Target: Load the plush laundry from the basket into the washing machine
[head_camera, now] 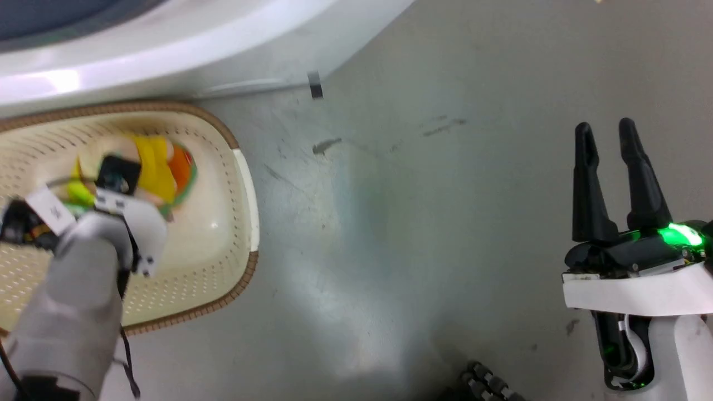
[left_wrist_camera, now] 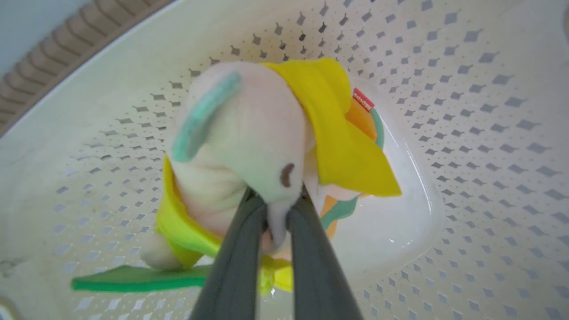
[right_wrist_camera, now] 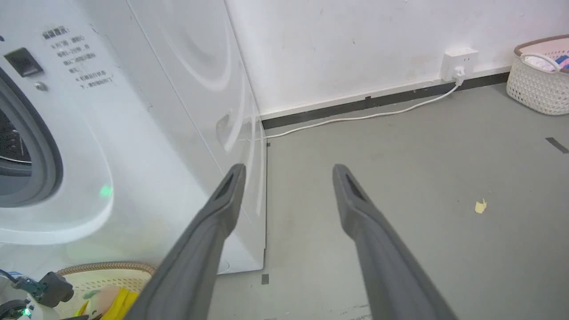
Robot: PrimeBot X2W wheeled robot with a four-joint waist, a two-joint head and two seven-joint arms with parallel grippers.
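I am watching my left gripper (left_wrist_camera: pixel 275 202) clenching a fold of the small plush toy with a pale peach head and yellow jacket (left_wrist_camera: pixel 249 133). The toy is sitting inside the cream perforated plastic basket (left_wrist_camera: pixel 466 133) (whether it is touching the bottom, I cannot tell), just beside the large white washing machine (right_wrist_camera: pixel 133 146). My right gripper (right_wrist_camera: pixel 286 173) is hovering over the grey floor (right_wrist_camera: pixel 422 178), fingers spread apart and empty.

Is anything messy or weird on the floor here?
A little yellowish scrap lies alone on the grey floor, like dropped litter. Dark scuff marks streak the floor near the basket. Nothing looks spilled or broken.
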